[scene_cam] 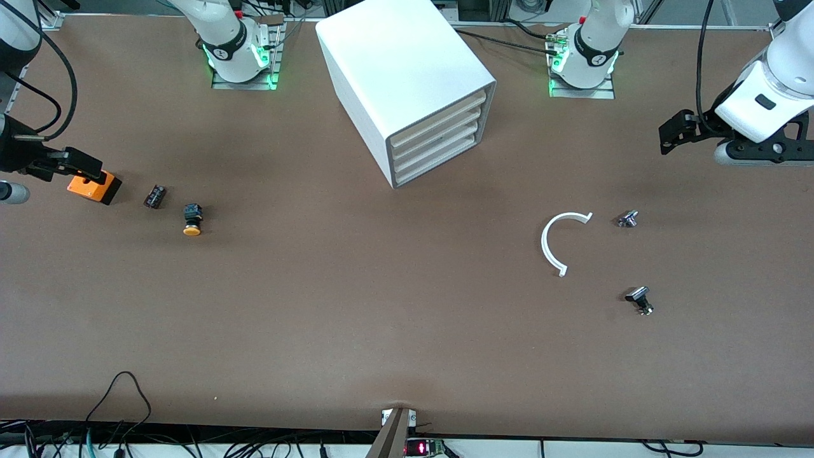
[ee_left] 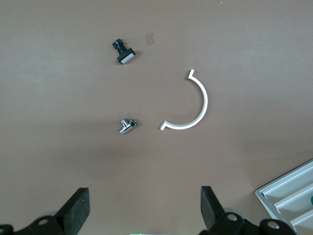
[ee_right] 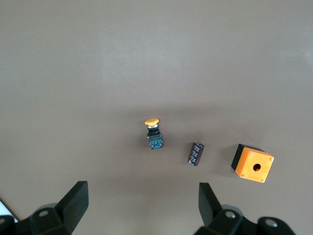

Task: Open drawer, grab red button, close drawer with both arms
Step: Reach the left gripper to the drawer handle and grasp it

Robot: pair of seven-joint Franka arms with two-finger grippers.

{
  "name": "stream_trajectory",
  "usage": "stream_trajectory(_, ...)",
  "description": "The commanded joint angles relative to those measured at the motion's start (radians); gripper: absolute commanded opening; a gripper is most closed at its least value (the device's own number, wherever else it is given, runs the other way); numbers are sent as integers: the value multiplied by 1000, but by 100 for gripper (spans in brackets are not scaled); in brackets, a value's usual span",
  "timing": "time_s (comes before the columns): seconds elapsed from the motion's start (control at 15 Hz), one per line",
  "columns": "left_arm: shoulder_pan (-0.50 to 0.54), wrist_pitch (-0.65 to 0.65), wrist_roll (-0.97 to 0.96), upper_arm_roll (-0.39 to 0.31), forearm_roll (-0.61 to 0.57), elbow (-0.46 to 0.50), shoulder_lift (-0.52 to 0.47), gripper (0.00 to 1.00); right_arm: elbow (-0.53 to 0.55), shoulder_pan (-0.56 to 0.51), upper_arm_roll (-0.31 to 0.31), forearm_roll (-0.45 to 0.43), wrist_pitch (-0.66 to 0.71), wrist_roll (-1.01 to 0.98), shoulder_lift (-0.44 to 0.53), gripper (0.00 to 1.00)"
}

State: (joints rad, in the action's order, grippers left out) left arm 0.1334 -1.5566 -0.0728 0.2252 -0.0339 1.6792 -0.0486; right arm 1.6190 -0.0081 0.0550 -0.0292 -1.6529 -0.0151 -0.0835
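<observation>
- All four drawers (scene_cam: 439, 137) of the cabinet (scene_cam: 397, 76) sat shut; nothing was started.
- No red button showed anywhere.
- Left claw (ee_left: 144, 208) and right claw (ee_right: 142, 205) hovered spread, empty, over opposite counter (scene_cam: 356, 305) ends.

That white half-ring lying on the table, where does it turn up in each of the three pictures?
Front view: the white half-ring lies toward the left arm's end of the table, nearer the camera than the cabinet.
Left wrist view: the white half-ring lies near the middle, out past the open left gripper.
Right wrist view: not in it.
Shared landmark: the small silver part beside the ring.
</observation>
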Motion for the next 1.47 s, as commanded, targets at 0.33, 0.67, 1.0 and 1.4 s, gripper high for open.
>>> stream_trajectory(0.33,-9,122,2,11,-9,-108,180,100,-13,-1,8,14,-4,-6,11,100)
stream_trajectory(0.67,12,159,50,6,145,-124,320,100,-21,-1,19,14,-2,-16,10,100)
stream_trajectory(1.0,9,64,80,36,452,111,377,100,-27,-1,19,14,-2,-17,10,100)
stream_trajectory(1.4,-60,-183,82,152,787,344,444,100,-25,2,16,17,11,-39,-18,100)
